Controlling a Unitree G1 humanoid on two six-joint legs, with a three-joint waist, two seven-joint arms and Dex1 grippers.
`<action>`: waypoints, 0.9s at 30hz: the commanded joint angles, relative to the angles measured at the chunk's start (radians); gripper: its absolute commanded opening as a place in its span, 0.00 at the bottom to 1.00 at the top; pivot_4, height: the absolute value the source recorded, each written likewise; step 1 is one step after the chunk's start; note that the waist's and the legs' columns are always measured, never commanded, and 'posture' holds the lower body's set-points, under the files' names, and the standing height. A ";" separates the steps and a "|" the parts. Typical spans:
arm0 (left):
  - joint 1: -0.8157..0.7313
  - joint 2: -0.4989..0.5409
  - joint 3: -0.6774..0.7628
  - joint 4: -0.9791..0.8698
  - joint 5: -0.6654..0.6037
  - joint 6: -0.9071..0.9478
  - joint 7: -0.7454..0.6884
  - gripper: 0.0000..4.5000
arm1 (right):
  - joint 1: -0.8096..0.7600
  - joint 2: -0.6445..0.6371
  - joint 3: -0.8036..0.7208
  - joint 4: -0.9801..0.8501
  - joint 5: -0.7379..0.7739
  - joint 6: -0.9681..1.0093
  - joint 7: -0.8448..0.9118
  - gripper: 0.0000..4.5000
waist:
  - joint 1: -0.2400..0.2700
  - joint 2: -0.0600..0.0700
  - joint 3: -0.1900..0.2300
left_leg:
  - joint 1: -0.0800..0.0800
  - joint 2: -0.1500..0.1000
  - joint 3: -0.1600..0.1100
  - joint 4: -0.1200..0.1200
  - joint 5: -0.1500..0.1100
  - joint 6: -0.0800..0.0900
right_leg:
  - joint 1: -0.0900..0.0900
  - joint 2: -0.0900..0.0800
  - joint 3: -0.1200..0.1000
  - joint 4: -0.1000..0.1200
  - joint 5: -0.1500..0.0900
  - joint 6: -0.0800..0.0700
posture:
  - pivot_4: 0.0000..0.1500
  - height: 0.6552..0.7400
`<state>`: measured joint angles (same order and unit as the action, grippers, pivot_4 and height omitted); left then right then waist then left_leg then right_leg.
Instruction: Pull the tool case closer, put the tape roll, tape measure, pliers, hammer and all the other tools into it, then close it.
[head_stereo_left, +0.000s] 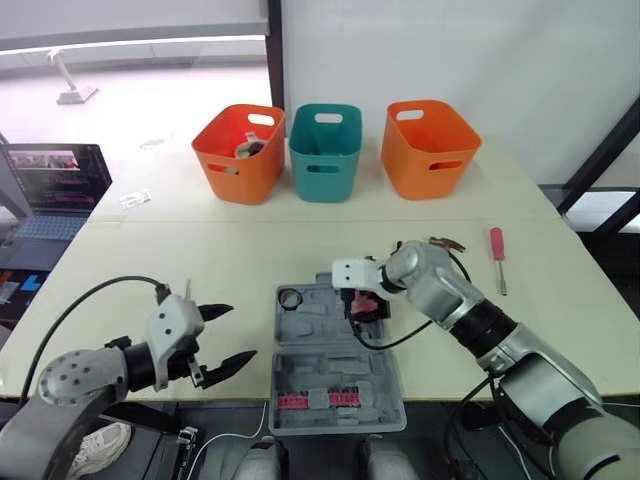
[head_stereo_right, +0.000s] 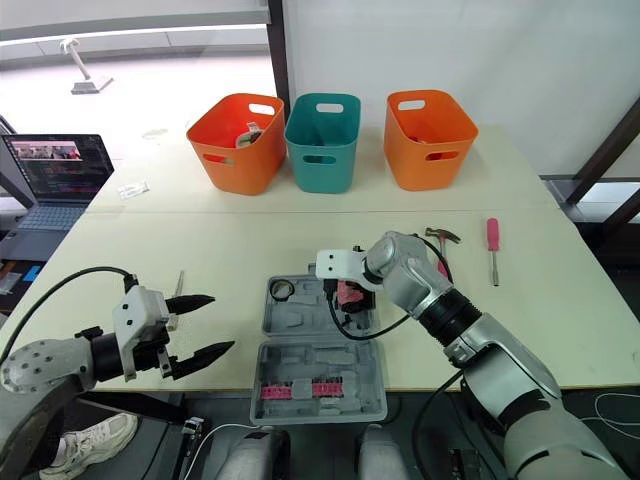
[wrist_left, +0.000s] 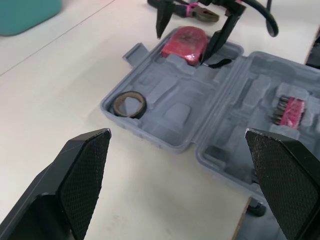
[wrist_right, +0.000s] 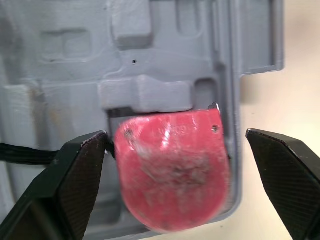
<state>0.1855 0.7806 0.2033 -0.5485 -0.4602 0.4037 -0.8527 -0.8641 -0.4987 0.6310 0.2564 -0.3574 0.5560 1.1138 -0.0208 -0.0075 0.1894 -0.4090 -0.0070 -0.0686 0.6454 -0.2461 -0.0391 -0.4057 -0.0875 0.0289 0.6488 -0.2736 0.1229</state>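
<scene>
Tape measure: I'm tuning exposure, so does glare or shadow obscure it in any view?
Right wrist view: no glare; the tape measure is evenly lit, with a dark shadow where it meets the tool case. Left wrist view: soft, even light on it. Left eye view: the brightest patch lies beyond the table.

Grey tool case (wrist_left: 175, 110), red tape measure (wrist_right: 172, 170) (black strap (wrist_right: 25, 154)), dark tape roll (wrist_left: 128, 105)

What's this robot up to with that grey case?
It's packing tools into the open tool case. The right gripper, open, straddles the red tape measure in a corner pocket. The left gripper hovers open beside the case. The tape roll is in; the hammer and screwdriver lie on the table.
</scene>
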 joint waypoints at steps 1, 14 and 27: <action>-0.015 0.010 0.004 0.004 0.008 -0.028 -0.017 1.00 | -0.020 -0.008 -0.035 -0.039 0.000 0.008 0.003 0.99 | 0.000 0.000 0.000 | 0.000 0.000 0.000 0.000 0.000 0.000 | 0.000 0.000 0.000 0.000 0.000 0.000 | 1.00 1.00; -0.051 0.001 -0.012 0.038 0.019 -0.046 -0.044 1.00 | 0.040 -0.087 -0.359 -0.211 0.351 -0.058 0.156 0.99 | 0.002 0.000 0.000 | 0.000 0.000 0.000 0.000 0.000 0.000 | 0.000 0.000 0.000 0.000 0.000 0.000 | 1.00 1.00; -0.102 -0.001 -0.033 0.040 -0.012 -0.012 -0.054 1.00 | 0.092 -0.081 -0.436 0.006 0.470 -0.087 0.102 0.37 | 0.001 0.000 0.000 | 0.000 0.000 0.000 0.000 0.000 0.000 | 0.001 0.000 0.000 0.000 0.000 0.000 | 1.00 1.00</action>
<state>0.0987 0.7754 0.1686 -0.4911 -0.4634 0.4015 -0.9045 -0.7688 -0.5913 0.2240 0.2618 0.1023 0.5167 1.2415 -0.0201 -0.0075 0.1895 -0.4088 -0.0065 -0.0683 0.6453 -0.2462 -0.0390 -0.4050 -0.0874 0.0288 0.6485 -0.2736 0.1230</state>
